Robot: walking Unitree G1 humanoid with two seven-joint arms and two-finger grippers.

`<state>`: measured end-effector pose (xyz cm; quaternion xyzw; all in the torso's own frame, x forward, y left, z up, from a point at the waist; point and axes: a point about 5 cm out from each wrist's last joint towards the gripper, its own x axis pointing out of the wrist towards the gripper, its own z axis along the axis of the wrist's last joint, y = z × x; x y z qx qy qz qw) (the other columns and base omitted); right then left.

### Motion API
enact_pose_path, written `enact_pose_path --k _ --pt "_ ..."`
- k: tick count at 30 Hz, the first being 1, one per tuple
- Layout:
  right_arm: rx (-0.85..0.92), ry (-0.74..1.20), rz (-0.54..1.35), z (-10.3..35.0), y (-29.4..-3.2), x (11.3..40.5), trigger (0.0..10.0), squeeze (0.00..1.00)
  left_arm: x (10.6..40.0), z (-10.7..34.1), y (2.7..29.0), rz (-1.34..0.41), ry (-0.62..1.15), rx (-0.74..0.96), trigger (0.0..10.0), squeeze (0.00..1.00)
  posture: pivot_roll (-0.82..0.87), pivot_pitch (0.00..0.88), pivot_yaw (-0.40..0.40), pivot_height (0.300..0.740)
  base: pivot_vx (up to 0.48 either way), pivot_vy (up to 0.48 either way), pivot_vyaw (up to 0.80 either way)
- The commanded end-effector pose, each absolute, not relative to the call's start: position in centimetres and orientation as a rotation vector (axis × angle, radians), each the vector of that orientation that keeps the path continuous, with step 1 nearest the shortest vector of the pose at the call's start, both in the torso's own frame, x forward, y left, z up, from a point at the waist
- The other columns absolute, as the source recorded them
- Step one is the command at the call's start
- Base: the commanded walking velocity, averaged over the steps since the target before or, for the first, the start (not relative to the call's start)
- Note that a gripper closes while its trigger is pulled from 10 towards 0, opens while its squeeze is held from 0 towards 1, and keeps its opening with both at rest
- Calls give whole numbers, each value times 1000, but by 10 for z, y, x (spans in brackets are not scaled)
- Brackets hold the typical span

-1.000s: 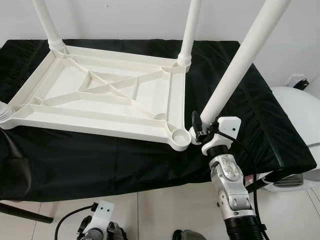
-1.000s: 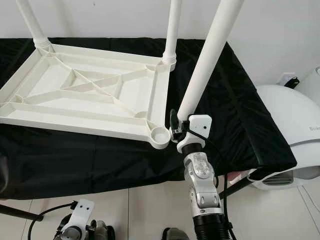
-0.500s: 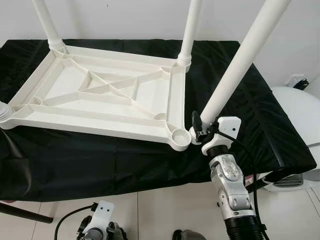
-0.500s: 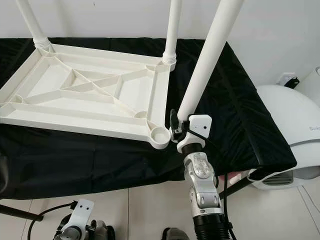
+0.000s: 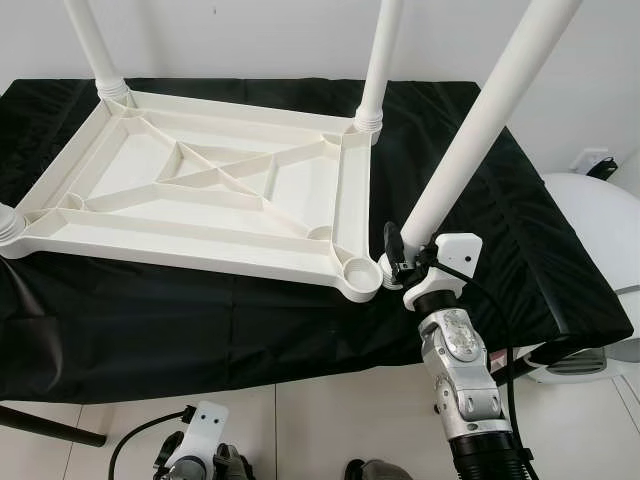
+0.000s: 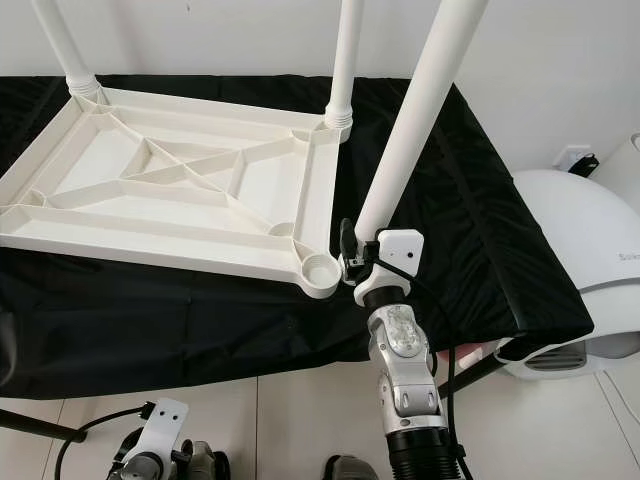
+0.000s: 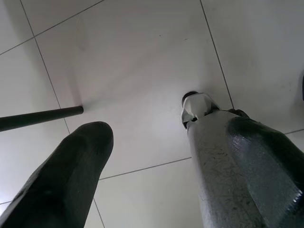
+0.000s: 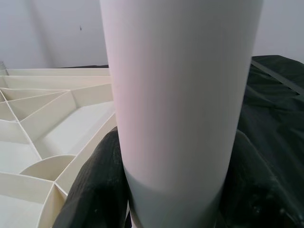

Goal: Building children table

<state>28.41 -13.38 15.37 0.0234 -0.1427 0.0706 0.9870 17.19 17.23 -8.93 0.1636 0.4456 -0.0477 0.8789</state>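
White plastic tabletop [image 5: 215, 195] lies upside down on black-draped desk [image 5: 500, 240], three legs already standing in corner sockets. Right hand [image 5: 398, 262] pinches loose white leg [image 5: 480, 130], tilted, its lower end just beside empty socket [image 5: 359, 271] at near right corner. Left hand [image 7: 147, 156] hangs over tiled floor [image 7: 137, 61], fingers spread.

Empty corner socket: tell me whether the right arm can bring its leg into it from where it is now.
Probably yes. The right gripper holds the white leg just beside the open socket, nothing between them; the leg leans, so it needs uprighting first.
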Motion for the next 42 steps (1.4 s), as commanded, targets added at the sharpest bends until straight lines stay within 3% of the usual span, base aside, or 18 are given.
enact_pose_path --k 1,42 --pt "46 -296 139 155 -134 283 10000 0 151 -99 171 -161 1021 317 10000 0 54 123 8 740 0 0 0" --pt "46 -306 132 155 -135 285 10000 0 160 -95 172 -174 996 336 10000 0 43 97 16 740 0 0 0"
